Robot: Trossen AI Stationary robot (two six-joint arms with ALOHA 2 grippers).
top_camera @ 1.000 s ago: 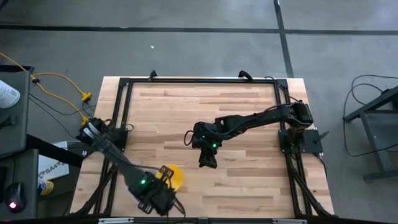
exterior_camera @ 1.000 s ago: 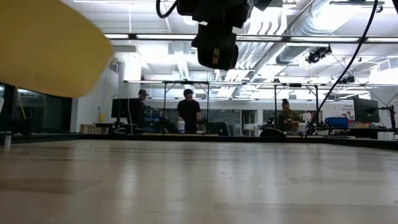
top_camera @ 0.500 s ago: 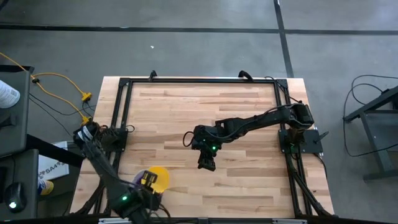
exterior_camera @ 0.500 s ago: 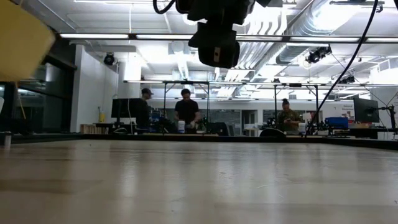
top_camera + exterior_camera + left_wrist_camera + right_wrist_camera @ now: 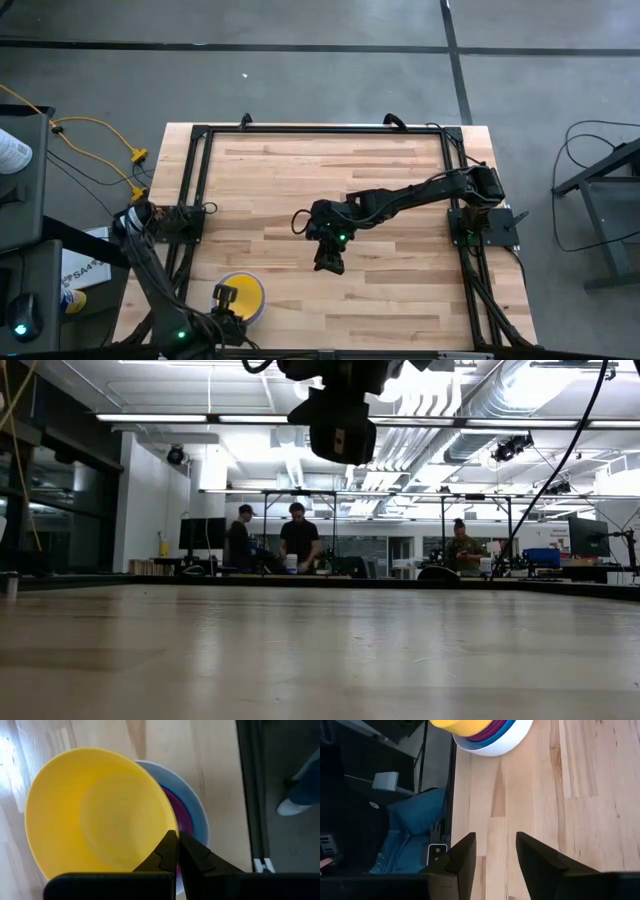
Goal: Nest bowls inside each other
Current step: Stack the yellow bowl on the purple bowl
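The yellow bowl (image 5: 95, 815) hangs from my shut left gripper (image 5: 175, 839) at the table's near left corner, over a stack of bowls. The stack has a purple bowl (image 5: 179, 807) inside a blue one (image 5: 199, 815), which sits in a white one (image 5: 495, 746) that stands on the table. In the high view the yellow bowl (image 5: 245, 293) covers most of the stack. I cannot tell whether it touches the purple bowl. My right gripper (image 5: 328, 262) hovers open over the table's middle, with nothing between its fingers (image 5: 465, 855). My left gripper pinches the yellow bowl's rim (image 5: 167, 832) between its two fingers, one finger over the inside and one outside. The fingers come from above, pointing steeply down. The bowl is mouth up and slightly tilted over the stack.
A black frame rail (image 5: 250, 795) runs beside the stack along the table's left edge. Bare wood (image 5: 330, 170) lies around my right gripper. People stand at benches far behind the table (image 5: 300, 545).
My left gripper has swung toward the table's left edge with the yellow bowl, rolling its wrist. The bowl has left the low view and now hangs over the stack. My right arm has kept still.
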